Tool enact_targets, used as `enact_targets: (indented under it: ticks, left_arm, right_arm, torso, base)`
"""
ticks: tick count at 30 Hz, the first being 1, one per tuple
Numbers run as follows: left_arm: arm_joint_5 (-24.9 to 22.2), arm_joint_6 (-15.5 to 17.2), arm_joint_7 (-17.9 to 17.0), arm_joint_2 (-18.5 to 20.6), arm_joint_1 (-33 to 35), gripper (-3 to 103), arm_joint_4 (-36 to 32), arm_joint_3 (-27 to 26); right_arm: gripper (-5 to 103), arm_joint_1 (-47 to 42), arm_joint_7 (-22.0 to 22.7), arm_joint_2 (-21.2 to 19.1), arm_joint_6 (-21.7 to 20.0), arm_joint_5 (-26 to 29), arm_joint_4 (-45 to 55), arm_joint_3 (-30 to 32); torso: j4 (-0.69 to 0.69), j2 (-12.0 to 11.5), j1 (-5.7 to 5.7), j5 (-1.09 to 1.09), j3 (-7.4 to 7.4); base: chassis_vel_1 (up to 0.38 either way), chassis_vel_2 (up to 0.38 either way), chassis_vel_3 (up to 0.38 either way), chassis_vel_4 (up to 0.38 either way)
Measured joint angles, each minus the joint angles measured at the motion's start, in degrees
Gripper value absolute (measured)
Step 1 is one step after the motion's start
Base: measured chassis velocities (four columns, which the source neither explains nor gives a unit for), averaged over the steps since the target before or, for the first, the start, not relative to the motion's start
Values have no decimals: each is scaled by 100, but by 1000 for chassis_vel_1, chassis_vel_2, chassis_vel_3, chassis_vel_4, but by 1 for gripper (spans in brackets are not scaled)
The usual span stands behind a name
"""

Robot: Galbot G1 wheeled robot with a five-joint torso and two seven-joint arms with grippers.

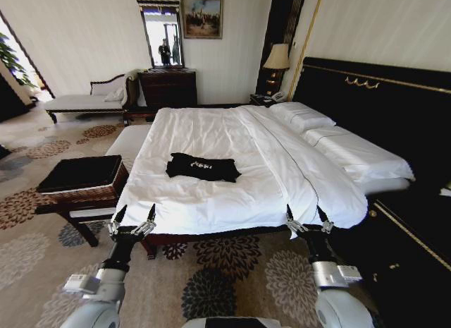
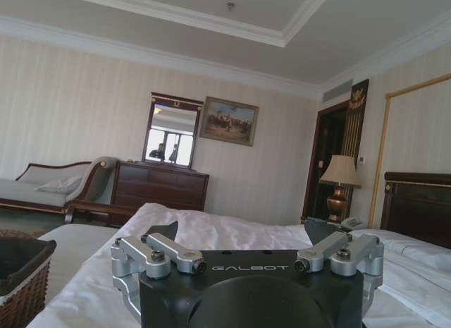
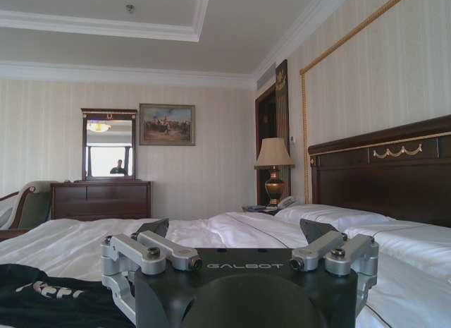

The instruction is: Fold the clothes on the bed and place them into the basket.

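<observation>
both black-fingered grippers, left [image 1: 134, 216] and right [image 1: 307, 219], hover spread and empty at the big white-sheeted bed's [image 1: 211, 194] near long side, the crumpled black lettered shirt [image 1: 203, 167] mid-mattress, unfolded, the brown wicker basket [image 1: 83, 178] waiting beside.

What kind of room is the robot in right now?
Most likely a hotel-style bedroom. A large bed with white sheets and a tall black headboard fills the middle, a lit lamp stands beside it, and a dark dresser with a mirror stands against the far wall.
</observation>
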Motion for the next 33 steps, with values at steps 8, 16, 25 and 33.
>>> enact_targets:
  ticks: [8,16,25,33]
  left_arm:
    - [56,4,15,-147,41,100,-3,-4]
    - [118,-63,34,-273,164,100,-98,-39]
    - [253,-120,44,-387,266,100,-175,-13]
    - [311,-202,48,-441,363,100,-251,-38]
  right_arm:
    - [100,191,20,36,32,-60,-189,-257]
    - [100,332,21,32,42,-43,-256,-359]
    - [100,355,22,90,78,-40,-215,-378]
    - [100,375,23,111,88,-49,-178,-396]
  torso:
    - [-1,0,0,0,0]
    - [1,0,1,0,0]
    - [0,0,1,0,0]
    - [0,0,0,-1,0]
  base:
    - [-33,36,34,-32]
    - [-76,77,71,-79]
    - [-75,67,68,-60]
    - [-7,6,5,-6]
